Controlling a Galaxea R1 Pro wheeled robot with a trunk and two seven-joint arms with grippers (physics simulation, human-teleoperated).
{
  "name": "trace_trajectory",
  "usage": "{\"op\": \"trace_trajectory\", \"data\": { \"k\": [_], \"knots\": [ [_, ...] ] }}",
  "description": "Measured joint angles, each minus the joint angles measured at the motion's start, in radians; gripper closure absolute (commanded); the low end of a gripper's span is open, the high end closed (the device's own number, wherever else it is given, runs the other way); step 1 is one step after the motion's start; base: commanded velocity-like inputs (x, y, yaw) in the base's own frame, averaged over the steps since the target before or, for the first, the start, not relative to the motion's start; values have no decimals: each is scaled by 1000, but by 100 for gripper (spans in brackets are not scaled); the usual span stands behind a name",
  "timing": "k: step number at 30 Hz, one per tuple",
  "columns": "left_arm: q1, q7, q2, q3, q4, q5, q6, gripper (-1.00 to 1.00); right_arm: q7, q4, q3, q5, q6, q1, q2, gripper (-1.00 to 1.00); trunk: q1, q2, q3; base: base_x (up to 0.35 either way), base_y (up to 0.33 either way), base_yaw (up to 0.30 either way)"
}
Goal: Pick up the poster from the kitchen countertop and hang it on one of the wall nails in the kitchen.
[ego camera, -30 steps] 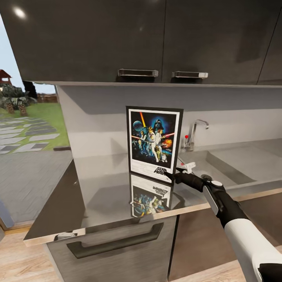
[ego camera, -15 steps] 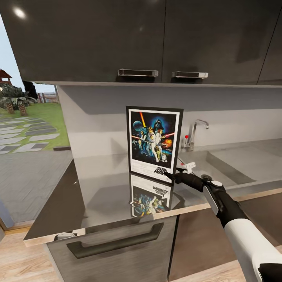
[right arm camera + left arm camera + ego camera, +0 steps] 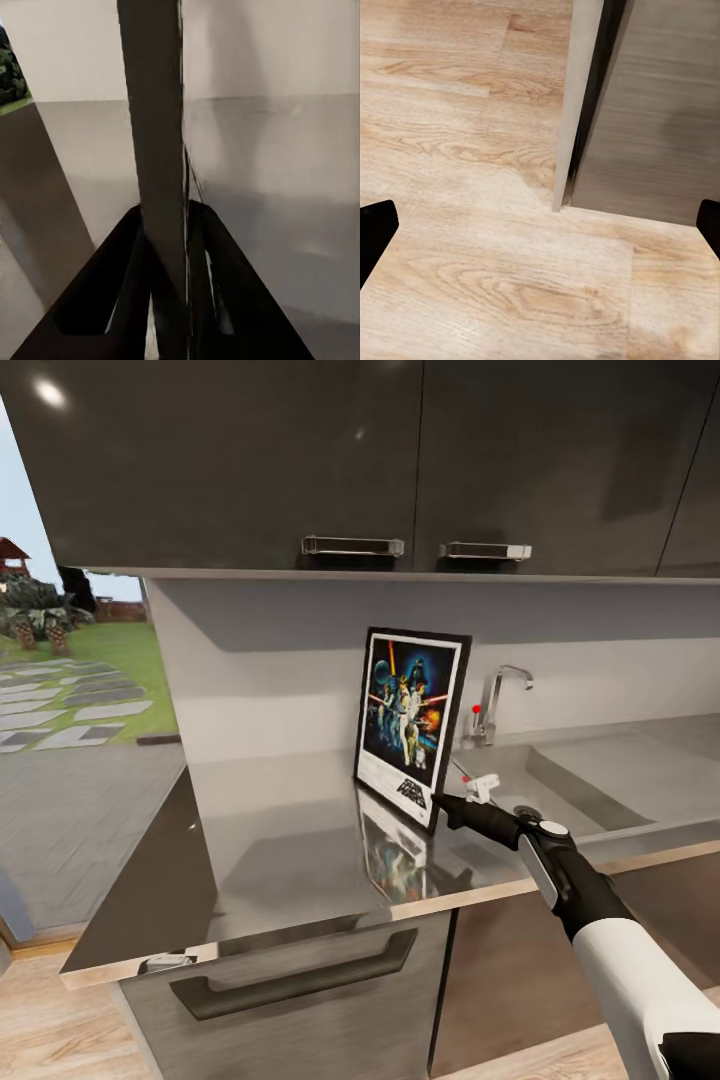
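Note:
The Star Wars poster (image 3: 410, 722) stands upright on the glossy dark countertop (image 3: 270, 830), turned at an angle so its face looks narrow. My right gripper (image 3: 441, 813) is shut on the poster's lower right corner. In the right wrist view the poster (image 3: 154, 142) runs edge-on between the two black fingers (image 3: 112, 292), which press on both sides of it. My left gripper (image 3: 540, 225) hangs open over the wood floor, with black fingertips (image 3: 375, 236) at both edges of the left wrist view. The wall nails are out of view.
Dark upper cabinets (image 3: 350, 460) hang low over the counter. A sink (image 3: 620, 770) with a faucet (image 3: 497, 700) lies to the right of the poster. Grey drawers with a dark bar handle (image 3: 295, 975) sit below. An opening at the left shows a garden (image 3: 70, 680).
The poster has swung about its upright axis, from facing me to an oblique angle, its left edge moving right and back. The right arm has barely moved.

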Motion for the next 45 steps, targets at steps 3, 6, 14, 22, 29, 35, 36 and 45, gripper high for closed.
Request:
{"op": "trace_trajectory", "data": {
  "k": [3,6,14,22,29,35,36,45],
  "knots": [
    [0,0,0,0,0,0,0,-100,0,0,0,0,0,0,1,100,0,0,0,0,0,0],
    [0,0,0,0,0,0,0,-100,0,0,0,2,-1,0,1,100,0,0,0,0,0,0],
    [0,0,0,0,0,0,0,-100,-1,-3,0,0,0,0,1,100,1,0,0,-60,0,0],
    [0,0,1,0,-1,0,0,-100,0,-12,-1,-1,1,0,1,100,0,0,0,-85,0,0],
    [0,0,1,0,0,0,0,-100,1,-41,-1,-2,6,0,1,100,0,0,0,-11,0,0],
    [0,0,1,0,0,0,0,-100,1,-64,-1,-1,58,-1,1,100,0,0,0,-2,0,0],
    [0,0,2,0,0,0,0,-100,2,-68,-1,-1,65,-1,1,100,0,0,0,0,0,0],
    [0,0,2,0,0,0,0,-100,2,-165,3,-2,95,0,2,100,0,0,0,-28,0,0]
  ]
}}
